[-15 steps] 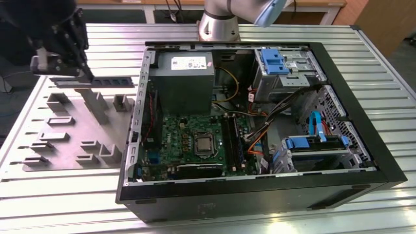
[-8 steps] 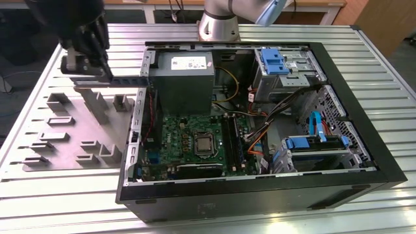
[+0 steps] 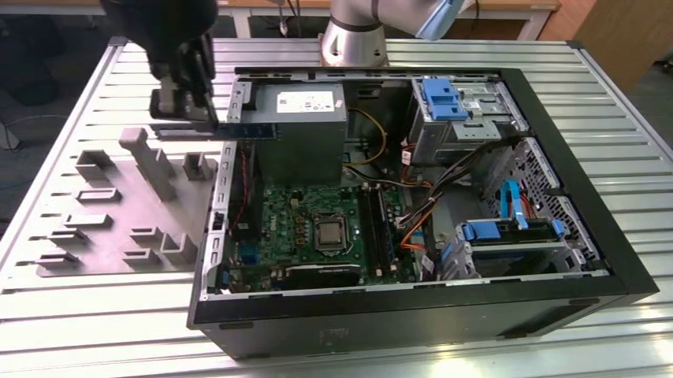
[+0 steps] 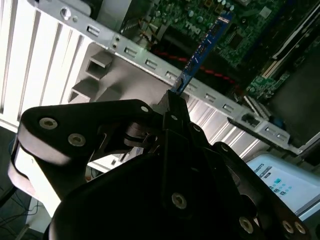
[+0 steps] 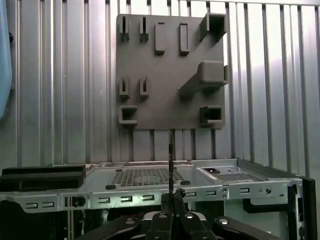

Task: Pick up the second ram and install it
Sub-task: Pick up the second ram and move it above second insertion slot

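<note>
The gripper (image 3: 208, 122) pinches the thin, flat, blue-green second ram (image 3: 255, 131).

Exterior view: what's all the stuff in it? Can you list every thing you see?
table: one, silver slats, under everything
computer case: one, black, open, on the table
motherboard: one, green, on the case floor
power supply: one, grey, far end of the case
drive brackets: two, blue, the exterior view's right side of the case
fixture plate: one, grey with blocks, on the table at the exterior view's left of the case
second ram: one, blue-green, held over the case's wall on the exterior view's left
robot arm: one, silver-grey, behind the case
gripper: one, black, jaws shut on the second ram
</note>
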You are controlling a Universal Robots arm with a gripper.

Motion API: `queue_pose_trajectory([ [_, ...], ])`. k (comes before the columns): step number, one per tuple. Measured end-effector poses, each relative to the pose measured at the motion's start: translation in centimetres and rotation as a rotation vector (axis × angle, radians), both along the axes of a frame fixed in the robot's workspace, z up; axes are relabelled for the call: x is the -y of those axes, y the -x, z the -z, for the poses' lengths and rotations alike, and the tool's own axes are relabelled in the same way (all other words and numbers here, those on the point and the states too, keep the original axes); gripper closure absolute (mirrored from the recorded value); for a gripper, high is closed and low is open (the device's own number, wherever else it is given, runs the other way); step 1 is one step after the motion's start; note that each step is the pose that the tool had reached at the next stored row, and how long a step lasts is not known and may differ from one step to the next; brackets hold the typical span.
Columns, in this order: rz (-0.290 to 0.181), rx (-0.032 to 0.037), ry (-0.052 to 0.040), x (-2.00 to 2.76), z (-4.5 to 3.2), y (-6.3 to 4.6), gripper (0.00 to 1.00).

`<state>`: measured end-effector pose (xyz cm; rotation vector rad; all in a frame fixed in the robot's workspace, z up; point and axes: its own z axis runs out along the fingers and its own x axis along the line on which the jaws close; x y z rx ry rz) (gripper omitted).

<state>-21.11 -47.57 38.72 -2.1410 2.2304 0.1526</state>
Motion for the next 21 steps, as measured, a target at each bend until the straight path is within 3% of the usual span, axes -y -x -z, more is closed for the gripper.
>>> queue_pose_trajectory([
  [21,0.000,0.0000,0.0000,0.00,0.06,-9.6,0.88],
])
